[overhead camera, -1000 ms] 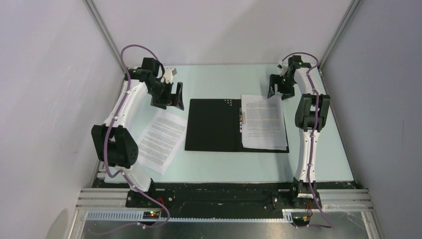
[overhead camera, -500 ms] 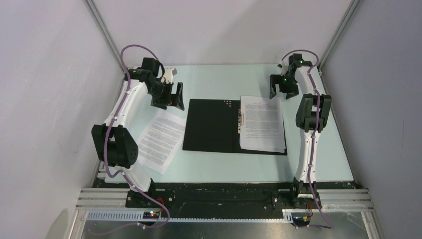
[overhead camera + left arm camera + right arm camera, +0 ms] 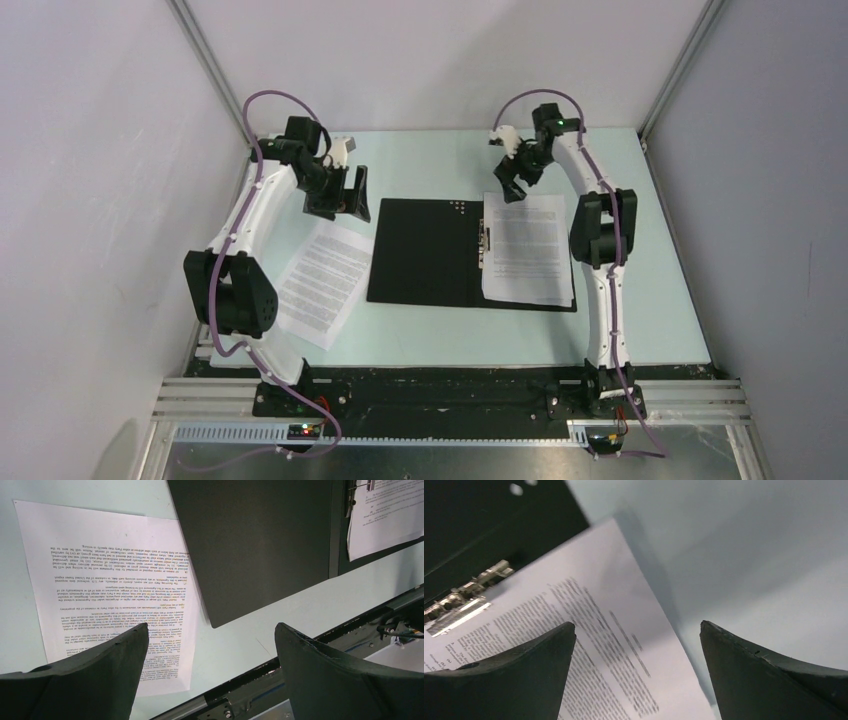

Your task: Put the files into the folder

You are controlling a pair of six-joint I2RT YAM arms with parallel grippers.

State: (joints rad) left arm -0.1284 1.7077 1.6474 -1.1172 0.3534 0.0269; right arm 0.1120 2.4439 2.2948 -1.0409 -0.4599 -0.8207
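The folder (image 3: 425,250) lies open in the middle of the table, black inside up, with a metal clip (image 3: 487,240) at its spine. One sheet (image 3: 527,250) lies on its right half. A second sheet (image 3: 322,282) lies loose on the table left of the folder. My left gripper (image 3: 350,200) is open and empty above the table by the folder's far left corner. In the left wrist view it (image 3: 212,630) looks down on the loose sheet (image 3: 110,575) and the folder (image 3: 250,545). My right gripper (image 3: 510,188) is open and empty over the far edge of the sheet (image 3: 624,645) in the folder, near the clip (image 3: 464,610).
Pale green table top (image 3: 430,160) with grey walls at the back and both sides. A black rail (image 3: 430,385) with the arm bases runs along the near edge. The right arm's elbow (image 3: 597,225) hangs just right of the folder.
My right gripper has swung left from the far right corner to above the far edge of the sheet in the folder. The folder and its sheet slid slightly left. The left arm is still.
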